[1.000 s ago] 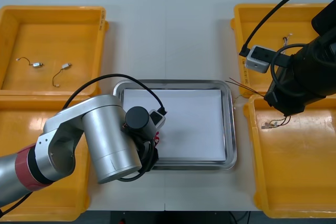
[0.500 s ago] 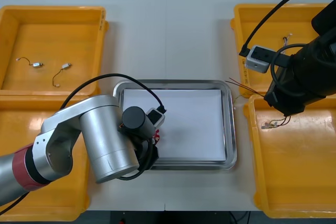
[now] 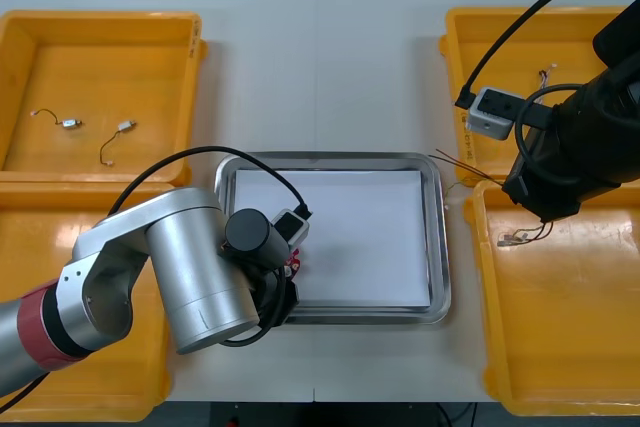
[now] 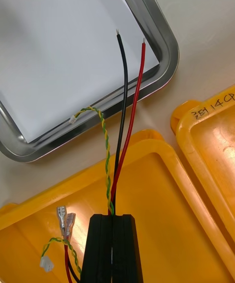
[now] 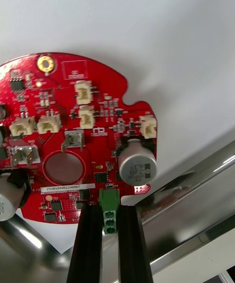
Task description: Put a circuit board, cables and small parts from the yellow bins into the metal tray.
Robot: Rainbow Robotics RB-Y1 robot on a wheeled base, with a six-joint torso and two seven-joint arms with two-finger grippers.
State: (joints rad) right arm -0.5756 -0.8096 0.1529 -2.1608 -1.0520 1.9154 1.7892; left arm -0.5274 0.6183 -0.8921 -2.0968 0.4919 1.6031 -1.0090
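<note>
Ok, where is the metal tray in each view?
Front view: metal tray at the centre of the table, between the yellow bins.
Right wrist view: its corner beyond the right gripper, under the cables.
Left wrist view: its rim by the left gripper, beneath the circuit board.
Shared landmark: its white inside.

The left pincer (image 5: 110,213) clamps the board (image 5: 68,131) by its green connector (image 5: 108,199); the tray (image 5: 196,205) rim lies at the board's four o'clock.
</note>
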